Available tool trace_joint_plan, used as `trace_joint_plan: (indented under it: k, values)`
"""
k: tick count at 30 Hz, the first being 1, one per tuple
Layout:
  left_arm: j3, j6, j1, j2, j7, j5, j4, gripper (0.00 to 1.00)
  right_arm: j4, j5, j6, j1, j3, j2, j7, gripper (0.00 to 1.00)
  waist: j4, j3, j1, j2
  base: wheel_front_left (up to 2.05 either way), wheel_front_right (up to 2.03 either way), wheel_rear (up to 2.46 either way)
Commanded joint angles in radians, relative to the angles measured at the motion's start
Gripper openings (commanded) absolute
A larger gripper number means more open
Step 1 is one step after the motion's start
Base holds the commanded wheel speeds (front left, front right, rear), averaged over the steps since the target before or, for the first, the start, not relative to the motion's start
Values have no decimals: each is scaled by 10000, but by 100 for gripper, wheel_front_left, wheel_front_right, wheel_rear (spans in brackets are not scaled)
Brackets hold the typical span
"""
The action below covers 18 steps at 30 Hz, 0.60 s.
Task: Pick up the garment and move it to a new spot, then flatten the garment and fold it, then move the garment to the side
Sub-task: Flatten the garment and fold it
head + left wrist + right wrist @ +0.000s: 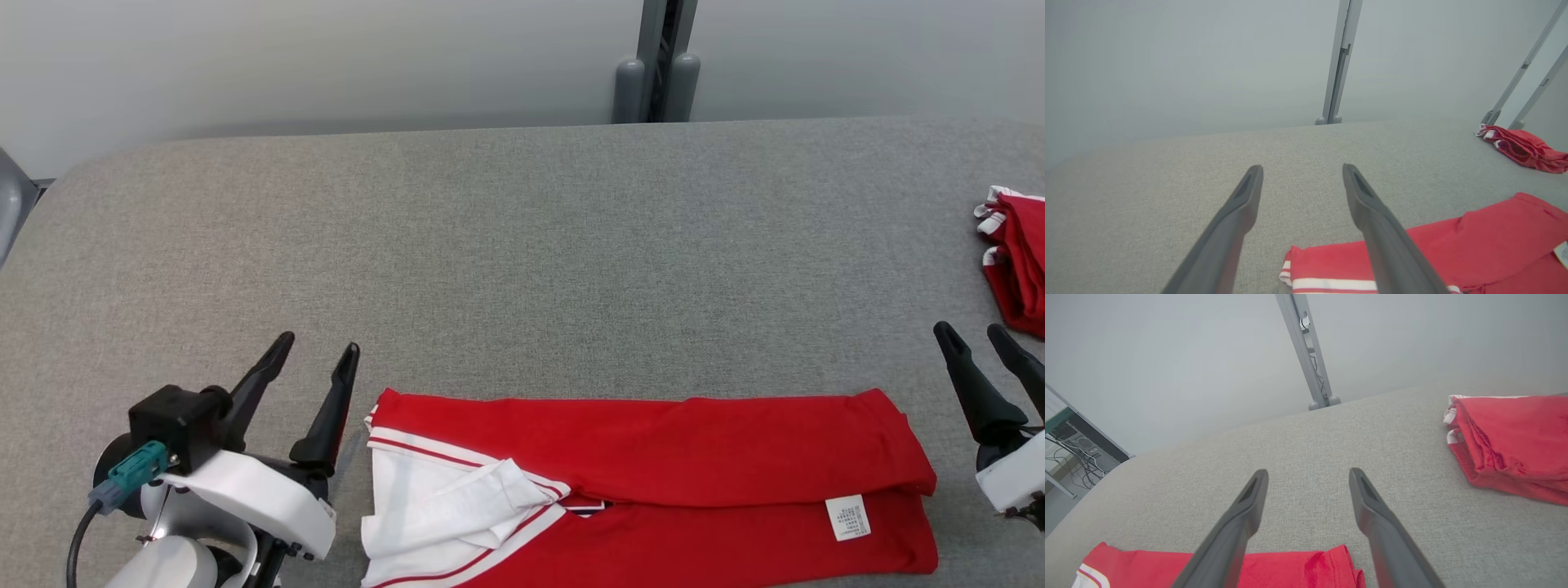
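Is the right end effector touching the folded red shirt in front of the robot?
Apart. In the head view, a strip of bare table separates the open right end effector from the right edge of the shirt.

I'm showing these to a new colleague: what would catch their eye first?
The red garment, folded into a long band with white trim at its left end, lies at the near edge of the grey table. The left gripper stands open beside its left end and the right gripper open off its right end, neither holding anything. A second red bundle sits at the far right.
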Motion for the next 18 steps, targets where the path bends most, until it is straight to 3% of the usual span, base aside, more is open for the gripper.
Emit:
trace_joint_plan:
  k: [1,4,8,13,18]
  values:
    - [219,182,-26,-257,-528,42,206,100,-72,-327,-4,147,-136,199,-551,100,-28,-37,0,0,0,0,0]
    - [559,385,178,-742,-1450,-77,551,100,-79,-956,-4,322,-140,578,-1422,100,-43,-82,0,0,0,0,0]
    - [914,309,366,-1354,-2115,-277,1001,100,227,-1437,-4,547,-85,979,-2267,100,-64,-88,0,0,0,0,0]
    - [1234,-13,586,-1986,-2355,-138,1453,100,1213,-1335,-4,677,-6,1491,-2833,100,-67,-32,0,0,0,0,0]
    - [1089,-509,519,-2113,-2386,296,1802,100,2381,-1098,-4,479,113,1717,-3084,100,-26,167,0,0,0,0,0]
